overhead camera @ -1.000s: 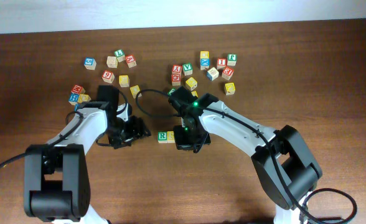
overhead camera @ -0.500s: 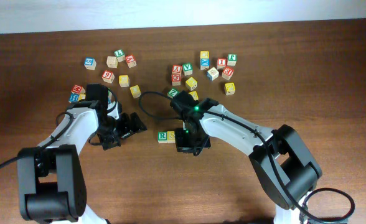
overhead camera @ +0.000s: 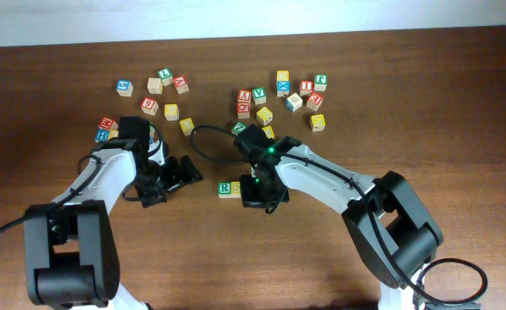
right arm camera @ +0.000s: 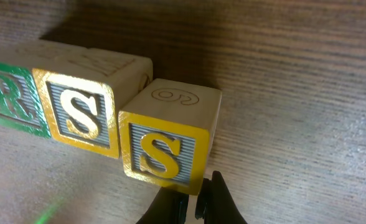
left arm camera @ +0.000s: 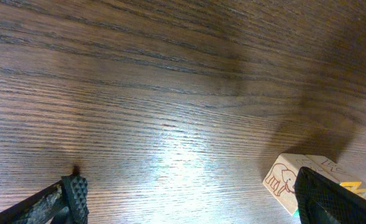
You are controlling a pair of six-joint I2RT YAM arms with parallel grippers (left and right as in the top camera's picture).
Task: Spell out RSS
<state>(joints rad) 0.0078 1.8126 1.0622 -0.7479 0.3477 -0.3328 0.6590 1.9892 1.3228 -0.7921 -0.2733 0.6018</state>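
Observation:
In the right wrist view a green R block (right arm camera: 9, 102) and a yellow S block (right arm camera: 77, 115) stand side by side. A second yellow S block (right arm camera: 161, 152) touches the first S, set slightly nearer and askew. My right gripper (right arm camera: 198, 196) is shut, empty, its fingertips against that block's near corner. Overhead, the row (overhead camera: 229, 188) lies mid-table, partly hidden under the right gripper (overhead camera: 257, 194). My left gripper (overhead camera: 174, 176) is left of the row, open and empty (left arm camera: 189, 190) over bare wood.
A block with an elephant drawing (left arm camera: 286, 180) lies by the left gripper's right finger. Loose letter blocks lie in clusters at the back left (overhead camera: 154, 84), back right (overhead camera: 283, 95) and far left (overhead camera: 107, 129).
My left arm has drawn back to the left, away from the row. My right gripper has lowered slightly beside the R and S blocks.

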